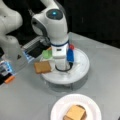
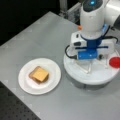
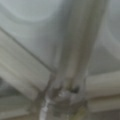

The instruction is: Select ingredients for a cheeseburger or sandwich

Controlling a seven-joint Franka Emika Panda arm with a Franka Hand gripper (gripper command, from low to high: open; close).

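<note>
The gripper (image 2: 89, 65), its jaws hidden so I cannot tell their state, is hanging over the middle of the divided tray (image 1: 82, 68), with the bread square (image 1: 42, 67) lying on the tray's rim toward a front view's left and the partly built stack (image 2: 38, 74) sitting on the paper plate (image 2: 53, 82).

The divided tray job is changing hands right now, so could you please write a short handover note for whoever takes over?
Gripper: down over the middle of the white divided tray, hidden behind the wrist in both front views; the wrist view shows only the tray's dividers, close up.
On the tray: a bread square at its edge, a green square and a red disc.
Done: the paper plate holds a stack with the cheese square on top, over bread.
Left: the stack has no top bread; the second bread square is on the tray.
</note>
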